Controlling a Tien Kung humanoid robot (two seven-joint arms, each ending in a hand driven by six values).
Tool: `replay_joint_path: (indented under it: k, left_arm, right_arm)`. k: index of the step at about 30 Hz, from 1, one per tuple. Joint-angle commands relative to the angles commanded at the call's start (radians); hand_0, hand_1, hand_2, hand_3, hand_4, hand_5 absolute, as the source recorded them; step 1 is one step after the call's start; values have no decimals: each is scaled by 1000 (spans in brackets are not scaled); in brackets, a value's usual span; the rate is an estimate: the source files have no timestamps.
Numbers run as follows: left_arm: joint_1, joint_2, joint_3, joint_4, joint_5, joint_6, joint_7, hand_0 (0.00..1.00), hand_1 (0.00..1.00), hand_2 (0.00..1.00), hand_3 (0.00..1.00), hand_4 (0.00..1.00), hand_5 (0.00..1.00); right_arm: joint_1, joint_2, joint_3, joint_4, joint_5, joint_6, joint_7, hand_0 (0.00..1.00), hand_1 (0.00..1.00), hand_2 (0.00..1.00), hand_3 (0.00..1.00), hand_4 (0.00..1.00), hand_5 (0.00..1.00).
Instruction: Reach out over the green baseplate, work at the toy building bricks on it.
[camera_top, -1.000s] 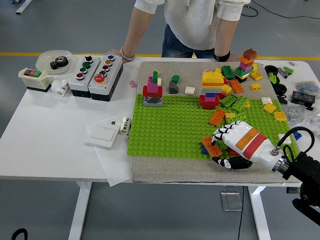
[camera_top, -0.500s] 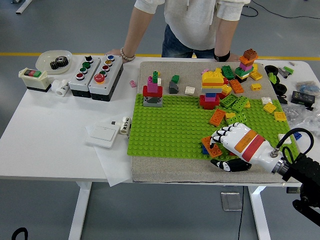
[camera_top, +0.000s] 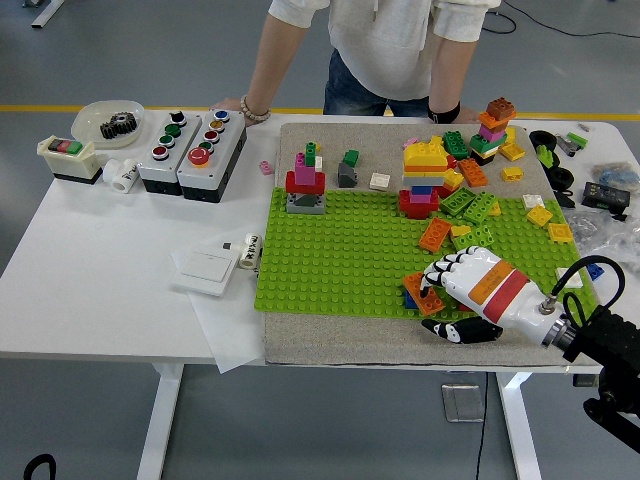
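The green baseplate (camera_top: 340, 250) lies on a grey mat in the middle of the table. My right hand (camera_top: 440, 300) reaches in from the lower right to the plate's near right corner. Its white fingers curl over an orange brick (camera_top: 418, 296), thumb low at the mat's edge; the brick sits tilted over a blue one. Built stacks stand at the back: a red and pink tower (camera_top: 305, 180), a yellow and red stack (camera_top: 425, 170), an orange-topped tower (camera_top: 492, 128). Loose green bricks (camera_top: 470, 205) and an orange brick (camera_top: 434, 235) lie just beyond my hand. The left arm is out of view.
A person stands at the far side, one hand (camera_top: 245, 106) resting on the table's far edge. Two button boxes (camera_top: 190, 150), a bowl holding a gear (camera_top: 110, 122) and a white switch plate (camera_top: 207, 265) occupy the left. Small parts (camera_top: 605, 190) crowd the right edge.
My right hand has barely moved, and the orange brick under its fingers looks unchanged.
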Motion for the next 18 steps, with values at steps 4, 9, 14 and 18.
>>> replay_joint_path:
  k: [4, 9, 14, 18]
  left_arm:
    - [0, 0, 0, 0, 1, -1, 0, 632, 650, 694, 611, 669, 663]
    - [-1, 0, 0, 0, 1, -2, -1, 632, 650, 694, 612, 669, 663]
    - [-1, 0, 1, 0, -1, -2, -1, 631, 650, 693, 612, 669, 663]
    - [-2, 0, 1, -1, -1, -2, -1, 631, 650, 694, 612, 669, 663]
  right_arm:
    - [1, 3, -2, 1, 3, 0, 1, 390, 545, 623, 563, 766, 439]
    - [3, 6, -5, 0, 6, 1, 2, 380, 530, 605, 569, 768, 439]
    - [4, 8, -6, -4, 8, 1, 2, 366, 511, 586, 572, 766, 439]
    - [5, 10, -6, -9, 11, 3, 2, 366, 511, 586, 572, 766, 439]
